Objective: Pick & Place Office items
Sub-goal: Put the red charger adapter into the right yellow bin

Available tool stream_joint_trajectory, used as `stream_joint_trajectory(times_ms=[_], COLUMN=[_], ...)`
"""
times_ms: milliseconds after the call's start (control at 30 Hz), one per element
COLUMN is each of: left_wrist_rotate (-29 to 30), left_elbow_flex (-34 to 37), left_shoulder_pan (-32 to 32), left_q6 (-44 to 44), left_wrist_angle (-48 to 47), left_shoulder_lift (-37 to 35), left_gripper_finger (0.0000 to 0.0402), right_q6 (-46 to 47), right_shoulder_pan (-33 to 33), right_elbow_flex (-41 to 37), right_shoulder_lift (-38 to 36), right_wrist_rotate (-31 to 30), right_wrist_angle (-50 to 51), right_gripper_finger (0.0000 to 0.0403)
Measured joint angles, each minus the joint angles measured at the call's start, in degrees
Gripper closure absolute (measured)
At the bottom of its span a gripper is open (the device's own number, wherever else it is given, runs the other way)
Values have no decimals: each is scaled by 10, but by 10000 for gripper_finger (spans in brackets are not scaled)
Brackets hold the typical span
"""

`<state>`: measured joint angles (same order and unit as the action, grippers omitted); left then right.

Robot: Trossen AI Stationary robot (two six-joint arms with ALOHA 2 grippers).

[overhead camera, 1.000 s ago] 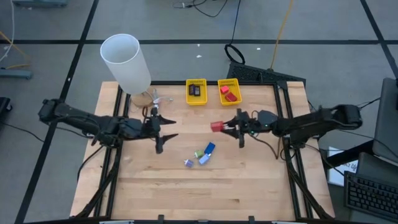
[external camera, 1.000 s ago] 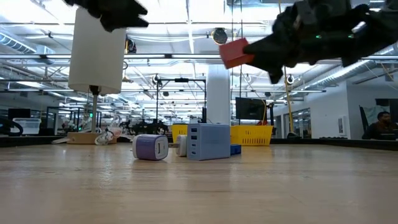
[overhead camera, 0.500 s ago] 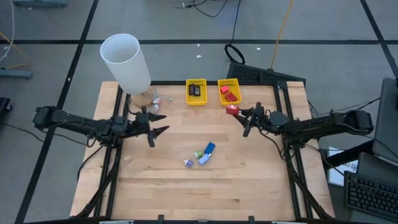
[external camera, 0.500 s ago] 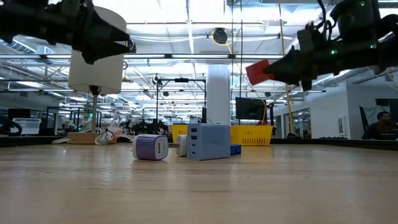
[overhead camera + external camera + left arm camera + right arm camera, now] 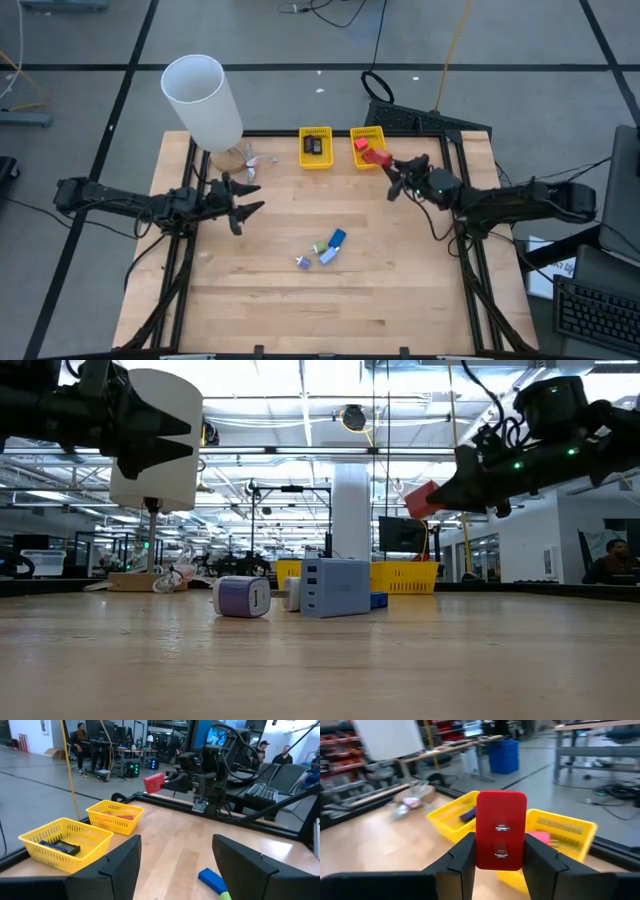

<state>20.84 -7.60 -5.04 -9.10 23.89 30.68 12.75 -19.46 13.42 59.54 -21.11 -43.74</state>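
Note:
My right gripper (image 5: 388, 166) is shut on a red plug block (image 5: 376, 157), over the near corner of the right yellow basket (image 5: 367, 134). That basket holds another red item (image 5: 538, 838). The left yellow basket (image 5: 316, 158) holds a black rectangular item (image 5: 314, 145). Blue (image 5: 337, 238), green (image 5: 320, 247) and pale purple (image 5: 303, 261) items lie on the table's middle. Near the left edge my left gripper (image 5: 255, 197) stands open, with nothing between its fingers. My right gripper pinches the red block by its two side faces (image 5: 482, 845) between its two fingers. The fingers lie about level and point toward the far edge and the baskets. The block is lifted clear, its pronged face (image 5: 501, 840) turned back toward the wrist.
A tall white cylinder (image 5: 203, 100) stands at the far left corner, with a small pile of clutter (image 5: 245, 158) at its foot. A black cable (image 5: 376, 85) lies beyond the far edge. Bare wood shows along the near edge.
My right gripper has carried the red block from the table's middle toward the far edge, swinging round to the right basket, still shut on it. My left gripper has drawn back toward the left edge and sunk a little, staying open.

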Motion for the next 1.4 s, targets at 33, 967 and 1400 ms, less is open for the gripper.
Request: stream_joint_trajectory(times_ms=[33, 967, 1400], left_wrist_rotate=[1, 1, 1], left_elbow_flex=[0, 0, 0], left_shoulder_pan=[0, 0, 0], left_q6=[6, 54, 54], left_wrist_angle=[0, -1, -1], left_shoulder_lift=[0, 0, 0], left_gripper_finger=[158, 158, 158], right_q6=[-2, -75, -75], right_shoulder_pan=[-9, -153, -166], right_elbow_flex=[6, 152, 155], right_shoulder_lift=[4, 276, 284], right_wrist_rotate=[0, 4, 4], right_wrist_angle=[4, 19, 8], right_gripper_finger=[287, 287, 245])
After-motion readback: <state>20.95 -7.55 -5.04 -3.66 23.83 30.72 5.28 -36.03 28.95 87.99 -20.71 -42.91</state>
